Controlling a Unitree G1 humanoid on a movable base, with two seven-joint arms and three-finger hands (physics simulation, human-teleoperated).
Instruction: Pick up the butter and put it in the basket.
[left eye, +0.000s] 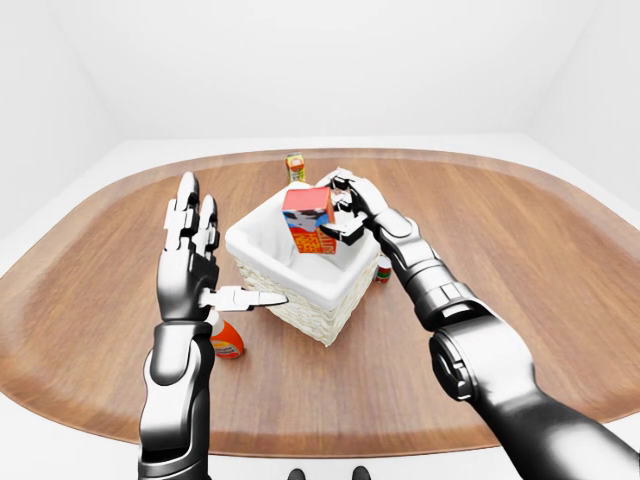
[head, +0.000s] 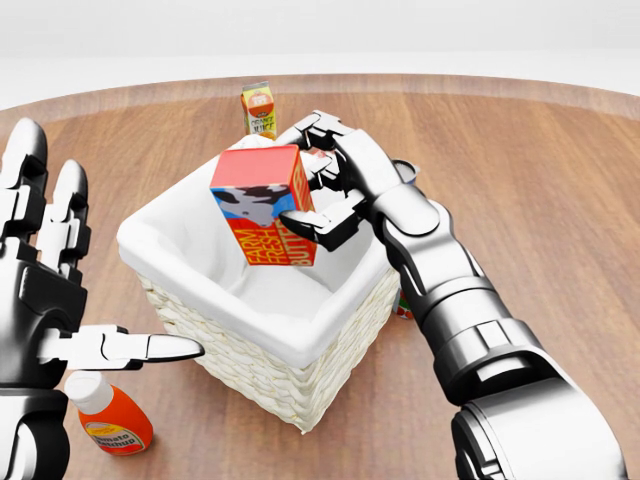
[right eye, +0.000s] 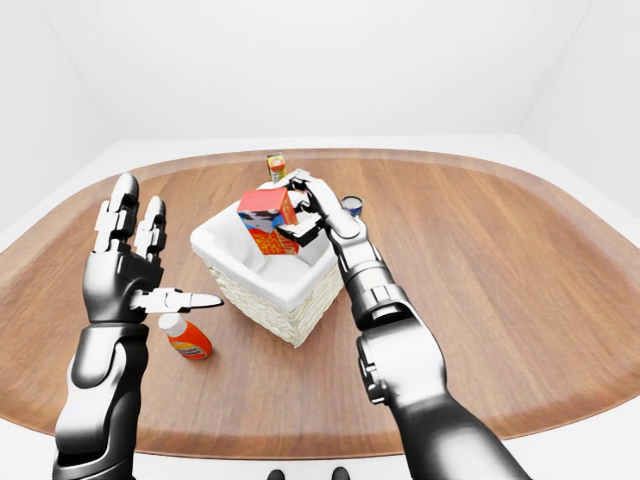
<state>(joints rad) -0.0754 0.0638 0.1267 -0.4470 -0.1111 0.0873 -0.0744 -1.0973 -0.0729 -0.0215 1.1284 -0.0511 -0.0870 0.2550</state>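
**Butter held over the basket mouth**

Left-eye view: my right hand (left eye: 345, 208) pinches the butter (left eye: 308, 219) carton from its right side, so its base hangs clear inside the basket (left eye: 262, 296) rim.

Head view: the carton tilts below my fingers (head: 312, 227), just above the white lining, ready to drop.

Right-eye view: my left hand (right eye: 128, 270) stands spread and empty beside the basket, well apart from my right.
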